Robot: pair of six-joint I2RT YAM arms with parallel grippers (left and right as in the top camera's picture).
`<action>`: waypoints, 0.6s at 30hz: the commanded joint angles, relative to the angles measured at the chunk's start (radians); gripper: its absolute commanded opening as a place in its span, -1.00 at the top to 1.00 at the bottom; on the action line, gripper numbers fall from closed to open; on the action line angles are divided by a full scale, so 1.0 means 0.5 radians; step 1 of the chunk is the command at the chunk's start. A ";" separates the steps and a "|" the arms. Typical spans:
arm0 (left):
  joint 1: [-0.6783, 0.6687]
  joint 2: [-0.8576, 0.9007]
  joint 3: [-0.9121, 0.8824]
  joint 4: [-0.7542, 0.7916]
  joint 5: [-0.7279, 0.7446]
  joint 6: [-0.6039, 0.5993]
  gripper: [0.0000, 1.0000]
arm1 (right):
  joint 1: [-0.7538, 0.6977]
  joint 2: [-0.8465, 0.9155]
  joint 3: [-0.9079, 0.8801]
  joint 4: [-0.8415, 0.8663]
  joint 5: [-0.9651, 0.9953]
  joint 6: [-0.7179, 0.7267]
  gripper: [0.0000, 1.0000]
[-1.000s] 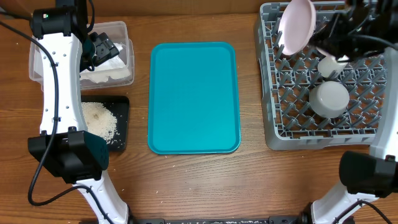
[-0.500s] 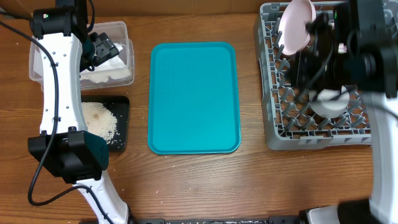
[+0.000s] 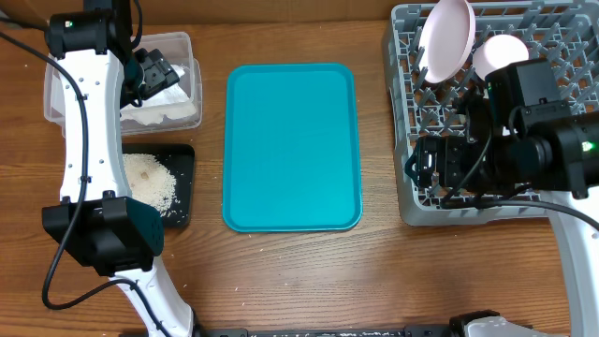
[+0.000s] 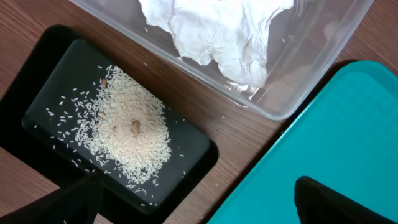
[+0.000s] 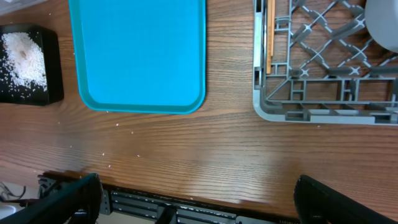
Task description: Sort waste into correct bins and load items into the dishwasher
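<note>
The right gripper has its jaws released and wide apart, with nothing between them. It hangs over the front left part of the grey rack. A few stray grains lie on the bare wood near the front edge of the table. Just beyond that wood are the near end of the teal tray and the front corner of the grey rack. The edge of a pale bowl shows inside the rack. From overhead, a pink-white plate stands on edge in the rack's far left corner. A round pale dish sits just beside it; whether it is a bowl or a cup I cannot tell.

The left gripper is likewise spread open and empty. It hovers above the clear tub. A heap of rice lies in the black tray. Beyond it, the clear tub holds the crumpled white napkin.
</note>
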 commanded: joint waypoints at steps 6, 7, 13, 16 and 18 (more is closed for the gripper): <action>-0.005 -0.008 0.023 -0.004 0.001 -0.004 -1.00 | 0.009 -0.004 0.002 0.008 -0.045 -0.029 -1.00; -0.005 -0.008 0.023 -0.004 0.001 -0.004 -1.00 | 0.009 -0.004 0.002 0.008 -0.046 -0.050 -0.99; -0.005 -0.008 0.023 -0.004 0.001 -0.004 -1.00 | 0.009 -0.006 0.000 0.035 -0.037 -0.072 -1.00; -0.004 -0.008 0.023 -0.004 0.001 -0.005 -1.00 | 0.009 -0.046 0.000 0.114 -0.039 -0.153 -1.00; -0.005 -0.008 0.023 -0.004 0.001 -0.004 -0.99 | 0.009 -0.094 -0.005 0.175 -0.046 -0.201 -1.00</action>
